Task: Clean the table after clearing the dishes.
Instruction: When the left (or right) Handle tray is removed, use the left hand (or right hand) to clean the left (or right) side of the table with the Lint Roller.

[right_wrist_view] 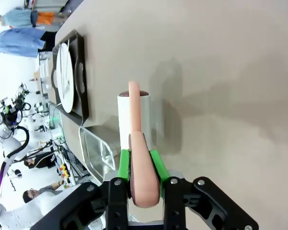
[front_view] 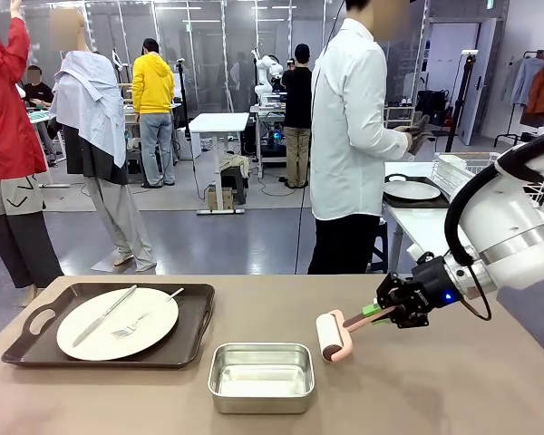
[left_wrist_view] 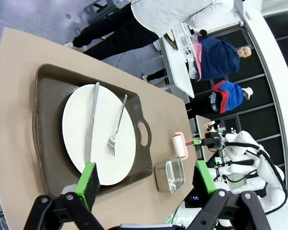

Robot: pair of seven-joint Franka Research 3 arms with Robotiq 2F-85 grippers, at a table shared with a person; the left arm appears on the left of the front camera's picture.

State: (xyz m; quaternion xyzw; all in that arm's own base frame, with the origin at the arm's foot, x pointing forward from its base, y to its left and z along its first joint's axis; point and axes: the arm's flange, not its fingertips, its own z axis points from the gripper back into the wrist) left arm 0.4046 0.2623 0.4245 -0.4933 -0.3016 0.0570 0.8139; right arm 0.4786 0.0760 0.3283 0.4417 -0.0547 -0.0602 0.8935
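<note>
While the right gripper (front_view: 374, 312) is clamped shut on the pink handle of the lint roller (front_view: 332, 336), its roll set crosswise low over the bare table (front_view: 453, 390), a plate (front_view: 118, 323) on its tray (front_view: 199, 319) lies farther left, out ahead of the wide-open, empty left gripper (left_wrist_view: 145, 178)

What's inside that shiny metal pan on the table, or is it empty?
Empty: seen from the front, the steel pan has a bare shiny bottom visible all the way across, nothing lying in it.
</note>
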